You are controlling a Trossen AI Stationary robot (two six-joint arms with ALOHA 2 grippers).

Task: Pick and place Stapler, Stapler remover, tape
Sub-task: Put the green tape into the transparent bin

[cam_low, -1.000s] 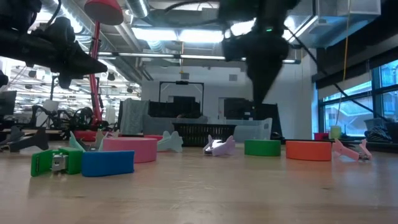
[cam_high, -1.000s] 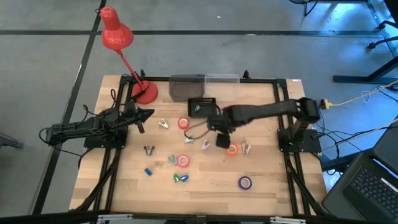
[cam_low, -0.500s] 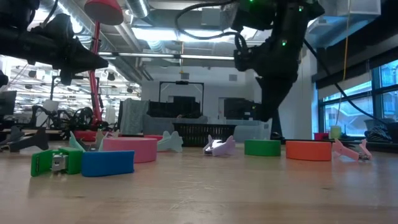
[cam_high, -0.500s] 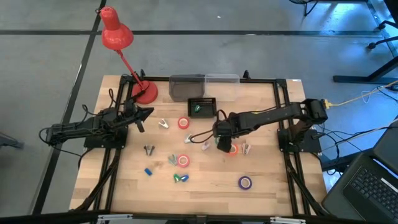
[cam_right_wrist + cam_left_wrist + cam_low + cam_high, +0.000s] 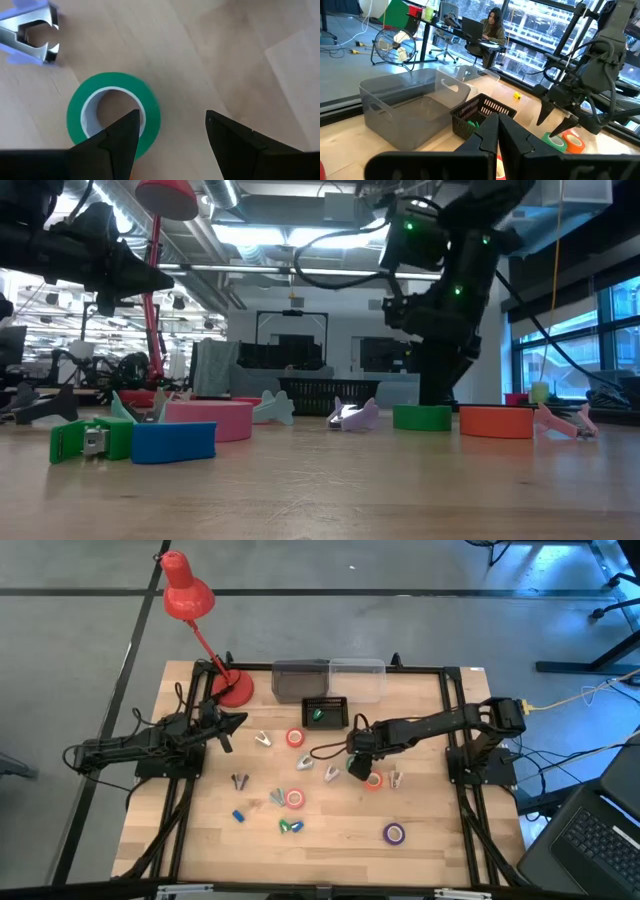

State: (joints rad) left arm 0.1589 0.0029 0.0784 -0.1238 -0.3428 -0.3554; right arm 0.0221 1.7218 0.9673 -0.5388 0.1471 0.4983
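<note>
Tape is the target: a green tape roll (image 5: 114, 116) lies flat on the wooden table (image 5: 440, 810), hole up, directly beneath the right gripper (image 5: 172, 131). From the right wrist, one dark finger (image 5: 120, 135) covers part of the ring's rim while the other finger sits off to the side over bare wood. The fingers stand spread wide and grip nothing. Round as it is, the roll has no long axis to speak of; its pale core faces straight up.

On the low view the right gripper (image 5: 437, 385) hangs right down at the green roll (image 5: 421, 417), with an orange tape roll (image 5: 497, 421) just beside it. From above, the right arm reaches in from the right edge to the middle of the table, its gripper (image 5: 358, 766) beside that orange roll (image 5: 374, 780). A silver staple remover (image 5: 31, 34) with lilac grips lies near the green roll, claws pointing toward it.

Over at the left edge the left gripper (image 5: 236, 723) waits above the table, fingers pressed together, empty.
</note>
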